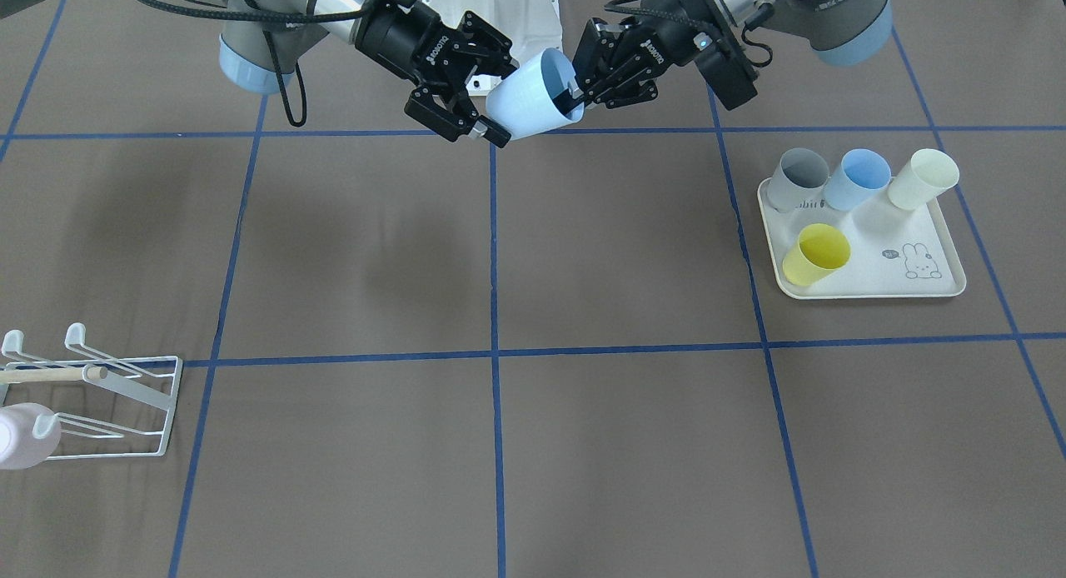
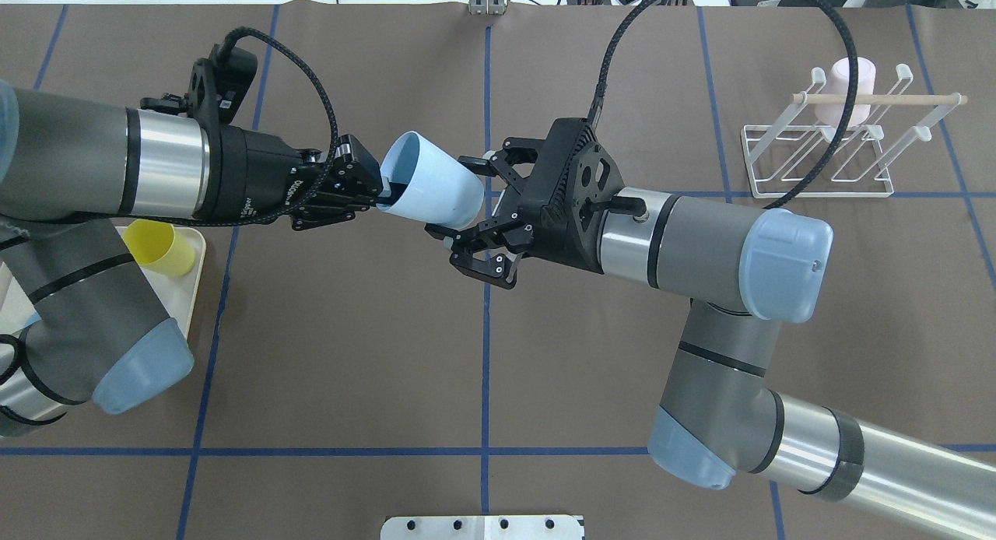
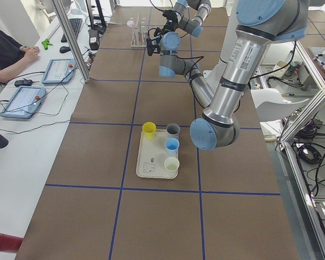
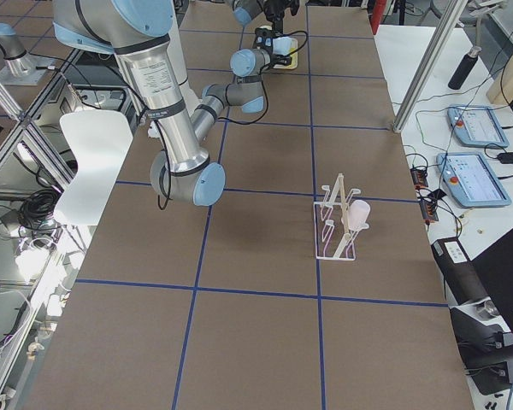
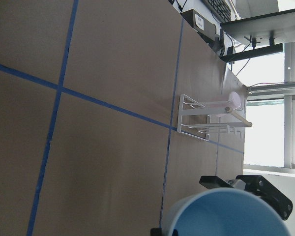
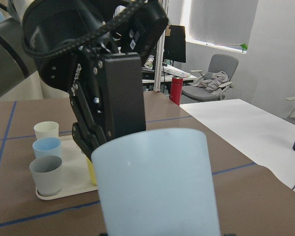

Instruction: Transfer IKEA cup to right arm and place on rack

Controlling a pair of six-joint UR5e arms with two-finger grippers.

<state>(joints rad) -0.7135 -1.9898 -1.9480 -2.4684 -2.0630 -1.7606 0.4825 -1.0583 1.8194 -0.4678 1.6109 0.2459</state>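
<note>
Over the table (image 2: 311,330), the right pincer (image 2: 454,196) is standing wide open, its fingers straddling the base of the light-blue cup (image 2: 428,186). The left pincer (image 2: 375,195) is pinching the cup's rim, one finger inside, holding it tilted in mid-air. Farther off, the white wire rack (image 2: 817,147) is carrying one pink cup (image 2: 844,81).

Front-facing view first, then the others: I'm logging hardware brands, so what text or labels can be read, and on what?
"ROBOTIQ": on the body of the right end effector, front-facing view.
"ROBOTIQ": on the body of the left end effector, same view.
Small print on the tray beside the grey cup: partly hidden, unreadable.
Sticker on the left arm, exterior left view: too small to read.
</note>
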